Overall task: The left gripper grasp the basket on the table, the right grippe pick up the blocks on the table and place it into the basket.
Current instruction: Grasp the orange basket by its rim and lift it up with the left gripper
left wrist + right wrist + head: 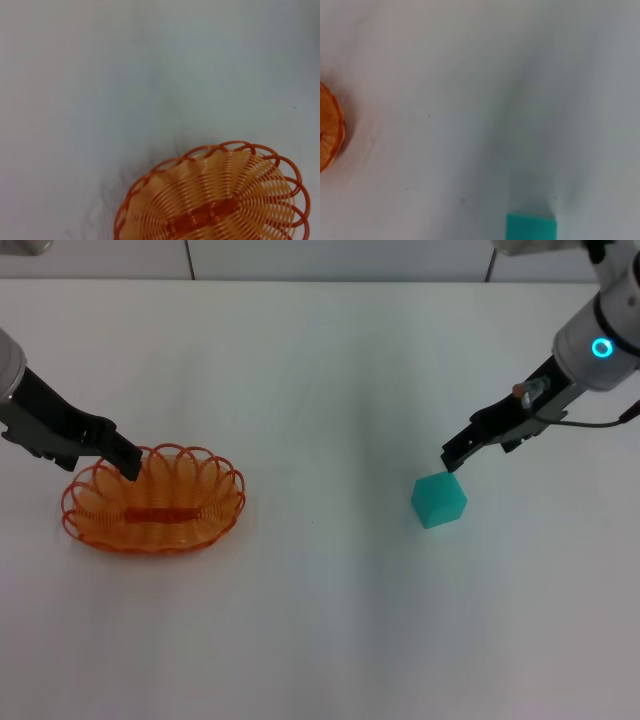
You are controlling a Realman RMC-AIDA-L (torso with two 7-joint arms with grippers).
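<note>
Teal cube [439, 499] just below right pincer [452, 457] (grip unclear); left pincer [127, 467] at basket [155, 500] rim.

An orange wire basket [215, 200] sits on a plain white table [125, 75]. Its looped rim curves around ribbed sides, and a darker orange bar crosses its floor.

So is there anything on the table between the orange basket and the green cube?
No. In the head view only bare white table lies between the basket and the cube; the right wrist view shows the same.
</note>
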